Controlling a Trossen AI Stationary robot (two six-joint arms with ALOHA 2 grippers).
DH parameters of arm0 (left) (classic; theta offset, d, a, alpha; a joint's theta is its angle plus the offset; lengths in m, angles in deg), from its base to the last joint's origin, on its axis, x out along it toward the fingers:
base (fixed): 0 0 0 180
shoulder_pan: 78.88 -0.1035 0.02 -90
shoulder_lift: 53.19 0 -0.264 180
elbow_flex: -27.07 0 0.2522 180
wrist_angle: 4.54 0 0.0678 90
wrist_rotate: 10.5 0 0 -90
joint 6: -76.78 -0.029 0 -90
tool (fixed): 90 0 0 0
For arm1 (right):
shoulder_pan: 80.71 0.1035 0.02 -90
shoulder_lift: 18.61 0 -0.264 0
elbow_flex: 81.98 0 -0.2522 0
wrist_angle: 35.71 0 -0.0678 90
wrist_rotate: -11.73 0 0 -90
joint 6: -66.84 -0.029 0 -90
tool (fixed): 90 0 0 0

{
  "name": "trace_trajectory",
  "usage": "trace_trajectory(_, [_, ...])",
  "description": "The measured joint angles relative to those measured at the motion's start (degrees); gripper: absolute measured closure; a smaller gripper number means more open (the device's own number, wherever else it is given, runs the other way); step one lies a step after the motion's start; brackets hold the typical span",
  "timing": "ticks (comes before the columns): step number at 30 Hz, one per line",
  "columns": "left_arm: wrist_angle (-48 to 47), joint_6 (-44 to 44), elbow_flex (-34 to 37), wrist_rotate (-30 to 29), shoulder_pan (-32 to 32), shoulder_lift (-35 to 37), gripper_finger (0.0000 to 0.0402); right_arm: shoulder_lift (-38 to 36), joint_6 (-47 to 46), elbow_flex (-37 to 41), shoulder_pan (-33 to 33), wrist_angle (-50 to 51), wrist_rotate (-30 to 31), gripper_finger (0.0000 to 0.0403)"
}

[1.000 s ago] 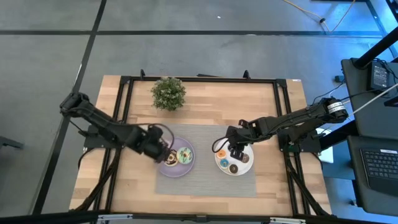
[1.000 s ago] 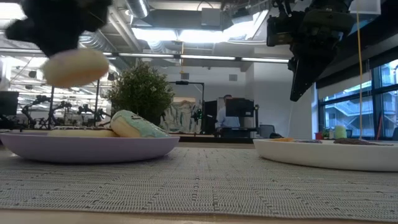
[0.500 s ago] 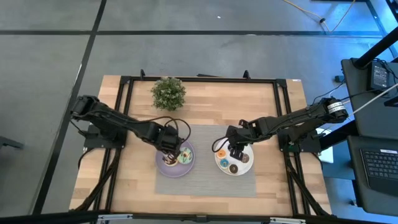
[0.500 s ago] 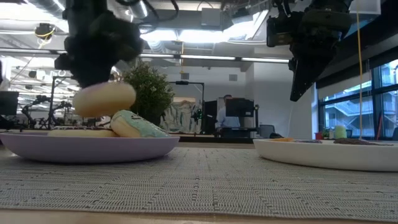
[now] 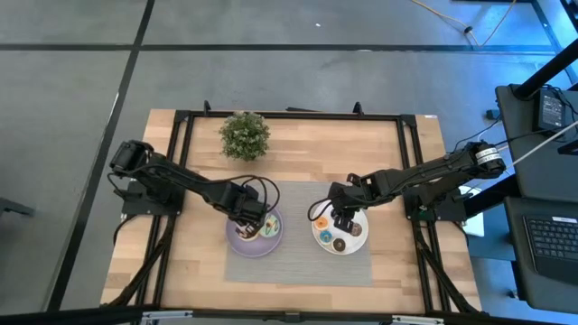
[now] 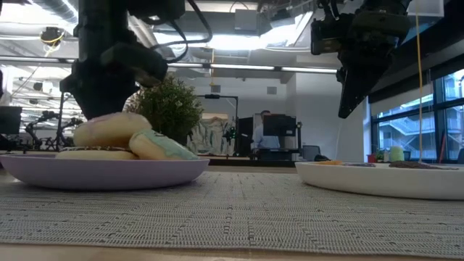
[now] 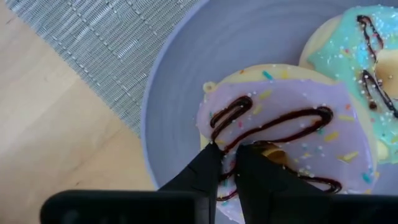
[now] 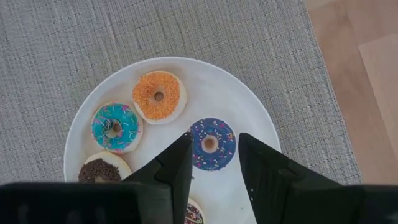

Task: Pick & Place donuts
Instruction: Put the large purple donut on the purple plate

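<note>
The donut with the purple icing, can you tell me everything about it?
The purple-iced donut is a toy ring with a pale yellow body, lilac icing, dark chocolate squiggles and coloured sprinkles. It lies on the lilac plate, leaning against the green-iced donut. The left tool grips it, its fingers nearly together on the donut's rim.

The left gripper (image 7: pixel 227 163) is lower now than a second ago, down over the lilac plate (image 5: pixel 237 242). The pink donut (image 7: pixel 283 130) it carried in the air, clear of the plate, now rests in the plate, leaning against the green donut (image 6: pixel 161 146) and lying over another one under it. Seen from above, the left arm reaches further in across the bench (image 5: pixel 298 144), its gripper now over the plate.
</note>
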Motion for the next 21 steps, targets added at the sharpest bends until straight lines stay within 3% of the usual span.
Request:
trace_trajectory(13, [-0.2,1.7,0.0,2.2,0.0,1.5,0.0279,0.0,0.1,0.0,0.0,0.0,0.0,0.0271])
trace_trajectory(21, [-0.4,2.0,0.0,1.5,-0.1,5.3,0.0263,0.0,0.1,0.0,0.0,0.0,0.0,0.0271])
